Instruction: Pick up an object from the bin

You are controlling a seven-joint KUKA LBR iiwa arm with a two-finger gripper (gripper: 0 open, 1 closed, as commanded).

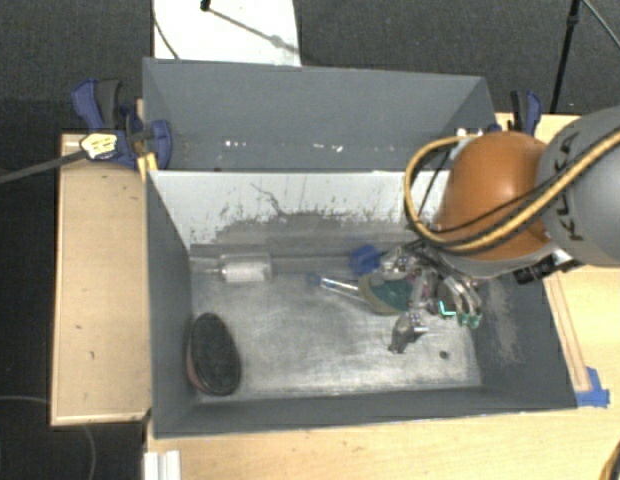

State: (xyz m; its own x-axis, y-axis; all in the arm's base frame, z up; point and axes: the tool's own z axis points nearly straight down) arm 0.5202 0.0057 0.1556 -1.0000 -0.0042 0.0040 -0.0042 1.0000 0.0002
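Seemingly nothing was lifted yet: my gripper [422,318] hung low at the right of the bin [290,328], just beside a teal thing [388,294] and a blue one [365,259] on the floor, whether spread or shut I could not tell, so the grasp and lift were left to do.

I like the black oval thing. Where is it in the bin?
In the camera view the black oval thing lies in the lower left corner of the bin, below a small clear cylinder and far left of the gripper.
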